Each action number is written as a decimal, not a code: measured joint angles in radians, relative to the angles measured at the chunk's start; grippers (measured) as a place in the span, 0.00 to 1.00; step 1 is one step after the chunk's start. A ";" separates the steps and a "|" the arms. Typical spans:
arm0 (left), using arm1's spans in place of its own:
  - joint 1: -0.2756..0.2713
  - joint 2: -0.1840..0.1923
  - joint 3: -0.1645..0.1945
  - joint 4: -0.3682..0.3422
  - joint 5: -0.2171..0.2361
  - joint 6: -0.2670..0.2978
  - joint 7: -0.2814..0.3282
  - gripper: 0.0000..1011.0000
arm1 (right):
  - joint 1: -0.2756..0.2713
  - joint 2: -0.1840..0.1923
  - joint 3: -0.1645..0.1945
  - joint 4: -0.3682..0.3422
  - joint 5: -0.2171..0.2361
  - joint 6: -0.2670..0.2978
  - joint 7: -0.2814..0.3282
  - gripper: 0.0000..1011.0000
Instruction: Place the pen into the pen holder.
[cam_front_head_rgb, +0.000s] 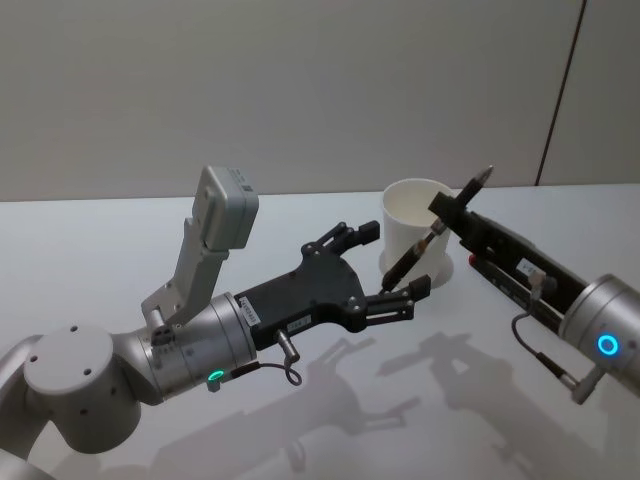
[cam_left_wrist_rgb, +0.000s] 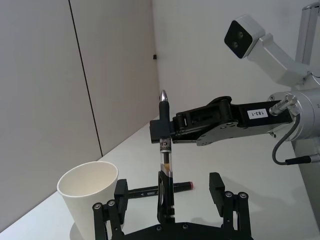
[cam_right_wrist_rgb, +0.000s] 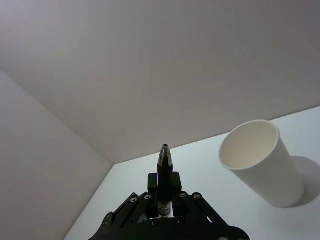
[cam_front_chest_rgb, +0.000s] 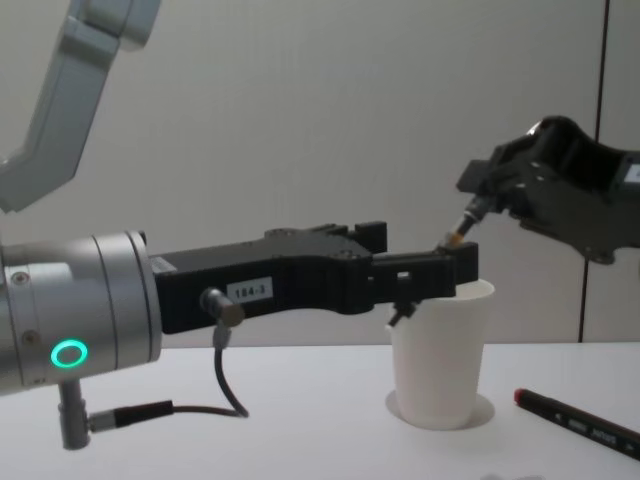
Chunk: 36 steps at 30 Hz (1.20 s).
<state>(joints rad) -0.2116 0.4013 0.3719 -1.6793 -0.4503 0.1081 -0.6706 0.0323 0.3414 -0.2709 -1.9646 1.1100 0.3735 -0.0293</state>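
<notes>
The right gripper (cam_front_head_rgb: 455, 213) is clamped shut on the slim black pen with a silver tip (cam_front_head_rgb: 412, 252), gripping it near its upper end. It holds the pen in the air, tilted, tip uppermost. The pen's lower end hangs between the widely spread fingers (cam_left_wrist_rgb: 216, 183) of the left gripper (cam_front_head_rgb: 397, 258), and neither finger touches it. It does not meet that gripper's palm. Just beside the pen, the tapered white paper cup with a rolled rim (cam_front_head_rgb: 410, 215) stands upright on the white table (cam_front_head_rgb: 120, 240). A black marker with a red end (cam_front_chest_rgb: 575, 420) lies on the table near the cup.
</notes>
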 joint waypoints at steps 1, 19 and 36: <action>0.000 0.000 0.000 0.000 0.000 0.000 0.000 0.99 | 0.000 0.004 0.000 0.001 -0.016 -0.011 0.002 0.13; 0.000 0.000 0.000 0.000 0.000 0.000 0.000 0.99 | 0.041 0.034 0.007 0.058 -0.268 -0.177 0.047 0.13; 0.000 0.000 0.000 0.000 0.000 0.000 0.000 0.99 | 0.167 -0.033 -0.021 0.199 -0.533 -0.296 0.155 0.13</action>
<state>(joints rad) -0.2116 0.4012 0.3718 -1.6792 -0.4502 0.1080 -0.6707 0.1991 0.3086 -0.2916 -1.7655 0.5767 0.0771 0.1253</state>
